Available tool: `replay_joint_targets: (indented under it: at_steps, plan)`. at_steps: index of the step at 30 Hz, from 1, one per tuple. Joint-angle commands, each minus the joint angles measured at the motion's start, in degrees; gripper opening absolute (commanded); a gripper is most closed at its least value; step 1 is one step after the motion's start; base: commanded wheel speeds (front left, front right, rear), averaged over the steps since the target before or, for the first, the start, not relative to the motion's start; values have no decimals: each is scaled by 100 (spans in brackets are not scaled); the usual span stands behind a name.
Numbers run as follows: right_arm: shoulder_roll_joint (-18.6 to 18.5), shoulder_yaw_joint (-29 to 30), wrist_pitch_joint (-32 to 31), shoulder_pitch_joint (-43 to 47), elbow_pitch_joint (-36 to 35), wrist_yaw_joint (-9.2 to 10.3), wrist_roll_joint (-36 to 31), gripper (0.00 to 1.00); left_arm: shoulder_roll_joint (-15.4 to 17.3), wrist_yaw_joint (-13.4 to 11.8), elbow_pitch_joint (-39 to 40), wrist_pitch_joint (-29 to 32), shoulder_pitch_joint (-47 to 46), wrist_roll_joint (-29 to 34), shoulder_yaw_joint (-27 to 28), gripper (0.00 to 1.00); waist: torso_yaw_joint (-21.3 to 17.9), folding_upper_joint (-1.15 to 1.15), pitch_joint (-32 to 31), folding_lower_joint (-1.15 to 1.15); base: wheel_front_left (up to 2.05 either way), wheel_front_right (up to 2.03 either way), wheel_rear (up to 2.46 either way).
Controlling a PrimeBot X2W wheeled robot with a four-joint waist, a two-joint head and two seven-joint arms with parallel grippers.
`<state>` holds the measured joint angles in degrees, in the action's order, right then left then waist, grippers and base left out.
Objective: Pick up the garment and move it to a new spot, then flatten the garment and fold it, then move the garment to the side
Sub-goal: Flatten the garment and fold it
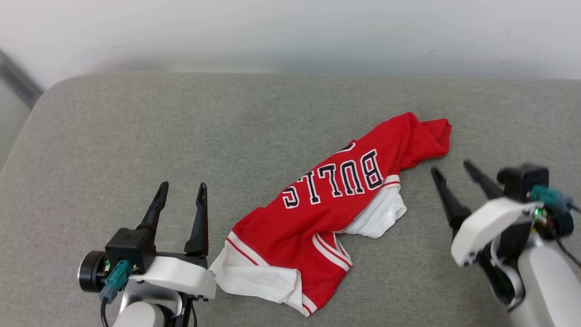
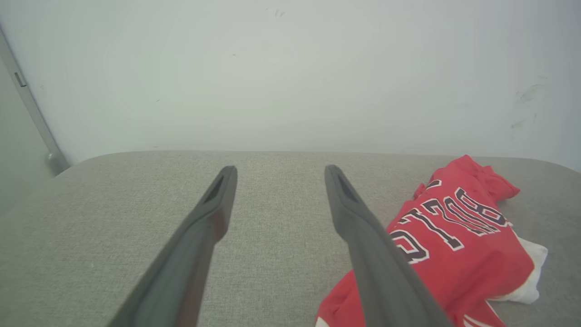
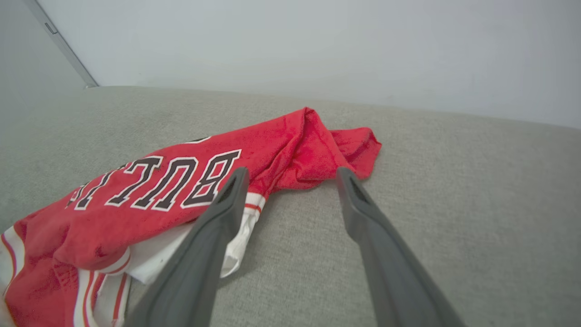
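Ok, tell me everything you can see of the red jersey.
The jersey is a red, soft-looking shirt with white sleeves, red-and-white striped trim and black, white-outlined lettering reading BULLS, upside down in the head view. It lies crumpled and partly doubled over, running diagonally across the grey fabric surface, with a white sleeve poking out from under the red body. Nothing holds it: the open left gripper and open right gripper stand on either side, fingers clear of it.

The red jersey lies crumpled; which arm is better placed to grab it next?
Probably the right. The right jaws, open, point at the bunched red end of the jersey, close ahead. The left jaws, also open, point past it over bare cushion.
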<state>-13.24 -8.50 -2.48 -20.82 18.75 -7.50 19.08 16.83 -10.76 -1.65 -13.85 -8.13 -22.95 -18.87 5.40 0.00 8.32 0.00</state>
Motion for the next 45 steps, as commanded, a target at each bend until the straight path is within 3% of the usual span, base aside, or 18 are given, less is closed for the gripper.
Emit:
replay_joint_targets:
  at_steps: [1, 8, 15, 25, 33, 34, 35, 45]
  plan:
    - [26, 30, -191, 266, -179, 2, -14, 100, 36, -40, 30, 25, 87, -22, 34, 100, -138, 0, -128, 0, 0, 0, 0]
    - [-17, 101, -1578, 1043, -1105, 1, 276, 100, 97, -92, 164, 140, 169, -56, 26, 100, -232, 0, -97, 0, 0, 0, 0]
    - [-238, -228, -2781, 770, -1388, 1, 589, 100, -2, -46, 224, 113, -10, -39, -78, 100, -67, 0, 185, 0, 0, 0, 0]
    - [-458, -968, -3751, -181, -851, 2, 728, 100, -198, 65, 94, -19, -353, -24, -173, 100, 362, 0, 762, 0, 0, 0, 0]
    - [-545, -1509, -4372, -163, -83, 1, 925, 100, -309, 149, -109, -99, -494, -44, -126, 100, 525, 0, 988, 0, 0, 0, 0]
    - [-538, -1533, -4355, -160, -67, 1, 962, 37, -317, 152, -128, -100, -487, -37, -110, 100, 518, 0, 988, 0, 0, 0, 0]
    - [-553, -1544, -4335, -168, -66, 1, 983, 0, -322, 153, -144, -109, -472, -33, -94, 100, 503, 0, 984, 0, 0, 0, 0]
    - [-792, -1097, -4045, -368, -976, 2, 915, 0, -245, 139, -184, -130, -324, 56, -31, 100, 101, 0, 604, 0, 0, 0, 0]
